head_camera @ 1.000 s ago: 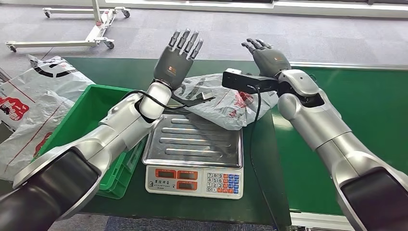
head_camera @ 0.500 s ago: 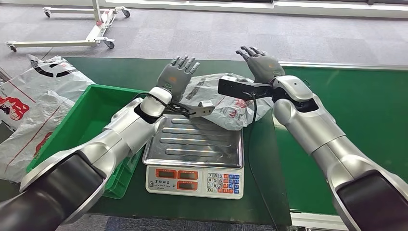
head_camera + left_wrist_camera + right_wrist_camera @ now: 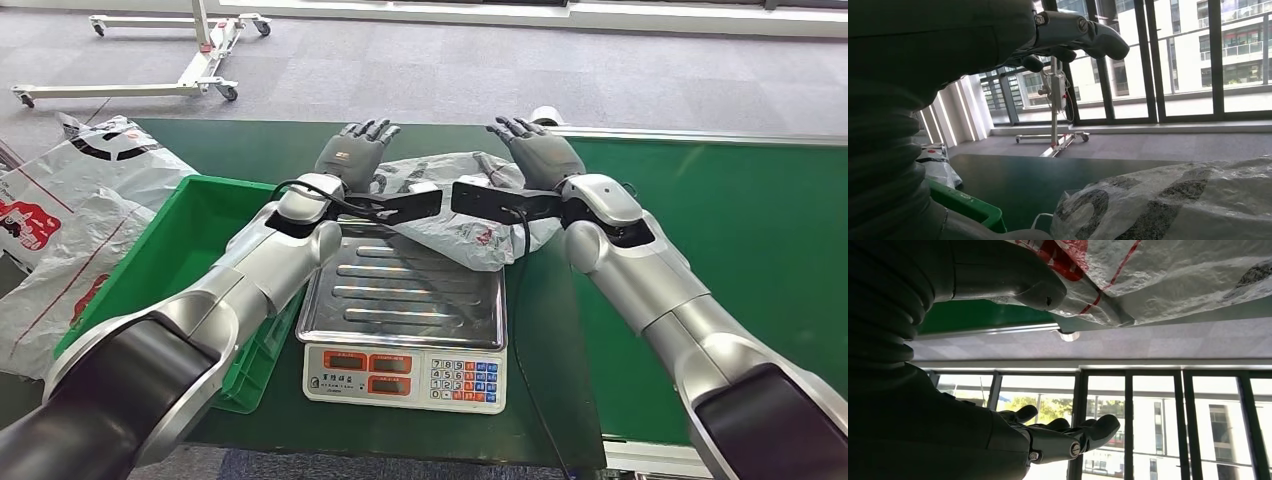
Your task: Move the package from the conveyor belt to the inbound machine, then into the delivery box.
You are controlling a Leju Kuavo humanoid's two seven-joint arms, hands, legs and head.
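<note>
Reaching forward over the scale [image 3: 402, 290], both arms flanked the package [image 3: 455, 205], a crumpled white bag printed in black and red that lay on the green table just behind the scale's tray. The left hand [image 3: 352, 155] and right hand [image 3: 537, 148] had their fingers spread, holding nothing. The wrist cameras hid part of the package, and its print was unreadable.

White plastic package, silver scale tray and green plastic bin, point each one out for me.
White plastic package [image 3: 470, 225], head view, crinkled front face.
Silver scale tray [image 3: 405, 295], head view, ribbed middle.
Green plastic bin [image 3: 165, 255], head view, inner wall.
</note>
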